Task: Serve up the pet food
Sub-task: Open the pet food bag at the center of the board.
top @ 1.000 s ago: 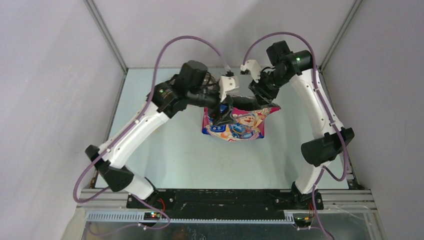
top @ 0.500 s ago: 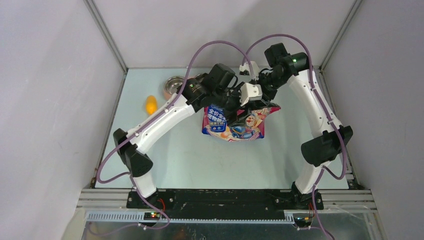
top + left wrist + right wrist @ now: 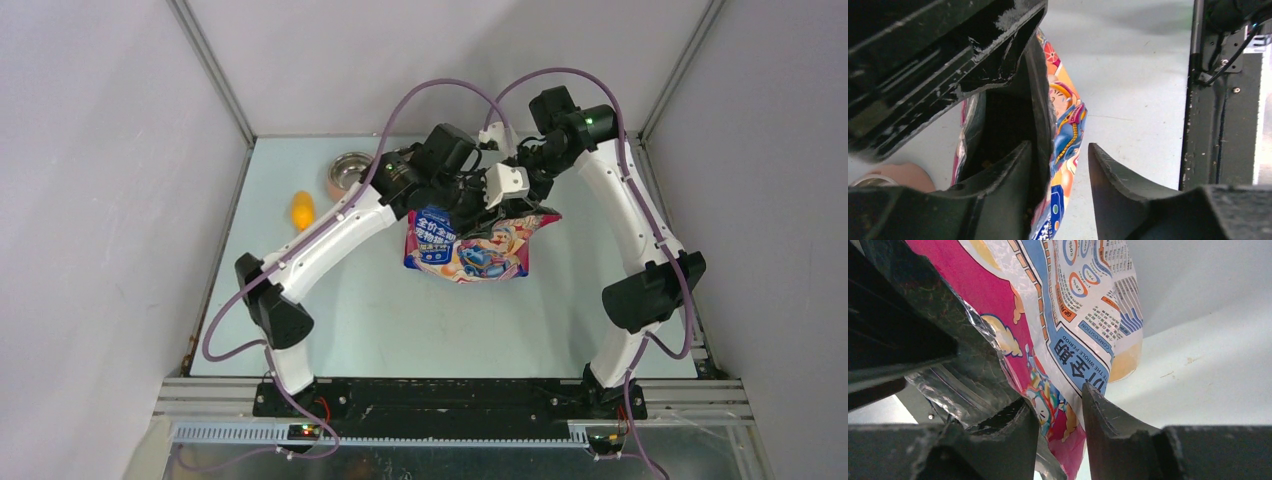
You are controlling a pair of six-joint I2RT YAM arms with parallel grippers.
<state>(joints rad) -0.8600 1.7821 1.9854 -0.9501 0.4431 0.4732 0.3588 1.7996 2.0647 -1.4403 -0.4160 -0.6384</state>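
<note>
The left gripper (image 3: pixel 1058 146) is narrowly parted, straddling one wall of the pet food bag (image 3: pixel 470 248) at its open mouth, one finger inside where it is too dark to see the contents. The right gripper (image 3: pixel 1054 394) is parted around the bag's far right top corner. The bag is mid-bench (image 3: pixel 380 310), well apart from the steel bowl (image 3: pixel 347 172) and yellow scoop (image 3: pixel 301 210) at far left.
</note>
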